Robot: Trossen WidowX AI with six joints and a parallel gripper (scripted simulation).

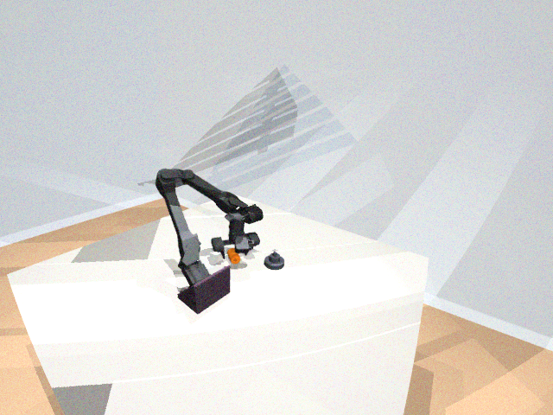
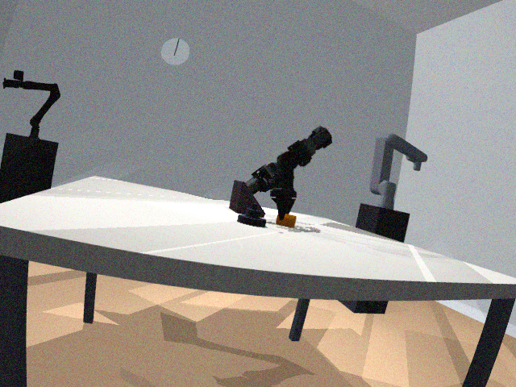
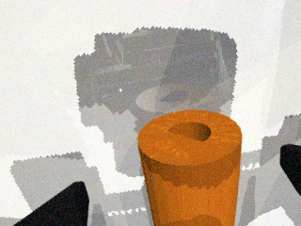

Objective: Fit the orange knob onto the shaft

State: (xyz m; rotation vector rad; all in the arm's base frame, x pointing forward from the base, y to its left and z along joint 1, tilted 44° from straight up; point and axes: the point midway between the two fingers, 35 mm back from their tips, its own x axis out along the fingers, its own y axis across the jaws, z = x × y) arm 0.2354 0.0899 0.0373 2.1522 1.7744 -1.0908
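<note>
The orange knob [image 1: 233, 256] [image 2: 286, 220] [image 3: 190, 188] lies on its side on the table. Its end face with the D-shaped hole shows in the wrist view. My gripper [image 1: 234, 253] [image 3: 186, 174] is open and low over the knob, pointing down, with one finger on each side of it. The fingers stand well clear of the knob's sides in the wrist view. The dark round pedestal [image 1: 274, 262] [image 2: 251, 220] stands on the table to the right of the knob in the top view. Its shaft [image 1: 275, 252] points up and is bare. The pedestal is outside the wrist view.
The arm's base stands behind a dark purple upright block [image 1: 209, 290] [image 2: 238, 196], near the knob and pedestal. The white table's edge [image 2: 250, 275] runs across the front in the exterior view. Two other arms stand on dark stands beyond the table.
</note>
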